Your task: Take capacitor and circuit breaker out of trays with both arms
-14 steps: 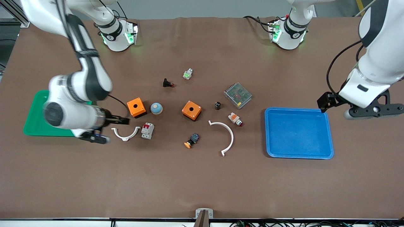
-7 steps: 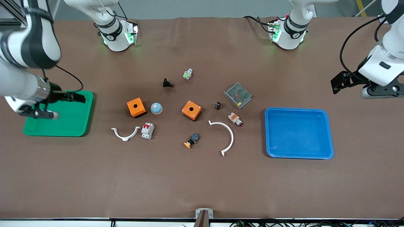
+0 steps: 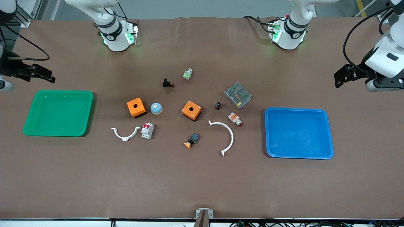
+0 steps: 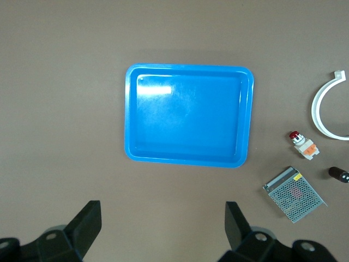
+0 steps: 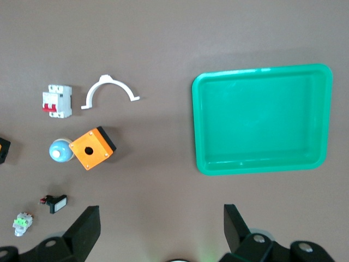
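Brown worktop (image 3: 202,183) carries scattered parts between a green tray (image 3: 89,110) and a blue tray (image 3: 328,132). Left claw (image 4: 161,226) hangs spread over bare worktop near the blue tray; right claw (image 5: 161,226), also spread, hangs near the green tray. Capacitor (image 3: 217,105) sits between an orange box (image 3: 191,110) and a mesh-topped module (image 3: 237,95). Breaker (image 3: 147,130) lies just beside a white curved clip (image 3: 125,133).

The brown surface (image 3: 202,183) is occupied by a green tray (image 3: 28,126), a blue tray (image 3: 268,132), the breaker (image 3: 147,130), the capacitor (image 3: 217,105) and two orange boxes (image 3: 136,107).
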